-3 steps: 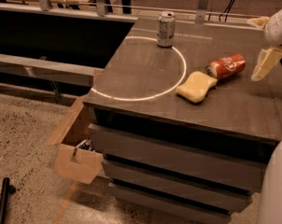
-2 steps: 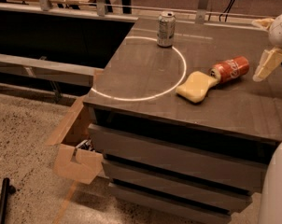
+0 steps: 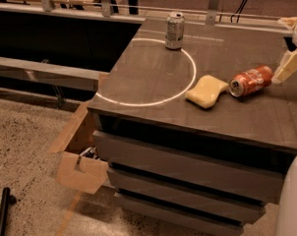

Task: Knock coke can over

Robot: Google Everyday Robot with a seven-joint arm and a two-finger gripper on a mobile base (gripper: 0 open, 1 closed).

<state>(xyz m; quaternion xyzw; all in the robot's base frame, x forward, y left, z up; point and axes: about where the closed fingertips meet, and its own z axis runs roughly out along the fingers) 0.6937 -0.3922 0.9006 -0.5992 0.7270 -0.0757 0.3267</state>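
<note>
The red coke can (image 3: pixel 250 80) lies on its side on the dark tabletop (image 3: pixel 153 77), right of centre, with its silver top facing the front left. It touches or nearly touches a yellow sponge (image 3: pixel 206 91) on its left. My gripper (image 3: pixel 289 65), cream coloured, is at the right edge of the view, just right of the can's far end and close to it. It holds nothing that I can see.
A silver-grey can (image 3: pixel 174 30) stands upright at the back, on a white circle line (image 3: pixel 192 77) marked on the table. Drawers are below the tabletop. An open cardboard box (image 3: pixel 82 154) sits on the floor at the left. A rail runs along the back.
The coke can, on its side throughout, has shifted a little to the right and toward the front. My gripper has moved slightly to the right. The silver can and sponge have not moved.
</note>
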